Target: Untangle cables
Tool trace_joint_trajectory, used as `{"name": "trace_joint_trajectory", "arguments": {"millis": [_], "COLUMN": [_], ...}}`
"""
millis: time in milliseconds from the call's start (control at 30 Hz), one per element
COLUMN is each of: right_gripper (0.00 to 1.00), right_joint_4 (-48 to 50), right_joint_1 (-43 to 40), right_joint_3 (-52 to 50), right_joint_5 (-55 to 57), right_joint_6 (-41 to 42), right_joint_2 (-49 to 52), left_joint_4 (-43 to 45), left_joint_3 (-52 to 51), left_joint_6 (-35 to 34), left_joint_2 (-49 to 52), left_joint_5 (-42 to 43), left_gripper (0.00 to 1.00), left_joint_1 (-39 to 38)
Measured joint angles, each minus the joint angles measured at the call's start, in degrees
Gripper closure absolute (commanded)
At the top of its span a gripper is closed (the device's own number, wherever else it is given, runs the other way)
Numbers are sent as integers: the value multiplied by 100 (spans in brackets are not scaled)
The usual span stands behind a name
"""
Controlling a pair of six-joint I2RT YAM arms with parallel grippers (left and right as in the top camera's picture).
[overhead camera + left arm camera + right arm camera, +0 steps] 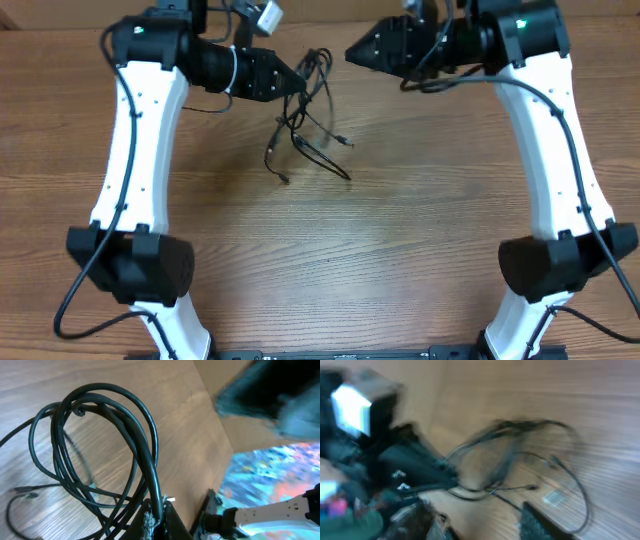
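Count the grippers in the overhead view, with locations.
2. Left gripper, top left, shut on the cables. Right gripper, top right, just right of them. Neither is hidden.

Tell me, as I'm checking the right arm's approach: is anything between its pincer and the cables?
Nothing visible is. From overhead, only bare table separates the right pincer from the cables. The left pincer, shut on them, sits on their far side.
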Motion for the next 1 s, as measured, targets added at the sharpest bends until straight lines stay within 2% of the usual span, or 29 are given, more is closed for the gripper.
{"name": "trace_joint_trajectory", "arguments": {"millis": [133, 400, 567, 1000], "right_gripper": [57, 59, 66, 66], "right_joint_4": [203, -74, -74, -264], "right_joint_1": [348, 564, 629, 1069], "right_joint_3": [17, 17, 17, -68], "right_joint_5": [144, 1460, 1873, 2070], "right_joint_6": [577, 1711, 2061, 2441], "right_joint_2": [-28, -26, -24, 726], "left_joint_4": [-9, 24, 24, 24], "left_joint_3": [-7, -7, -7, -7], "left_joint_6": [74, -107, -275, -407], "left_joint_2": [146, 146, 146, 146], "left_joint_5": [190, 293, 306, 321], "left_gripper": [96, 96, 96, 96], "left_joint_1": [-55, -66, -68, -111]}}
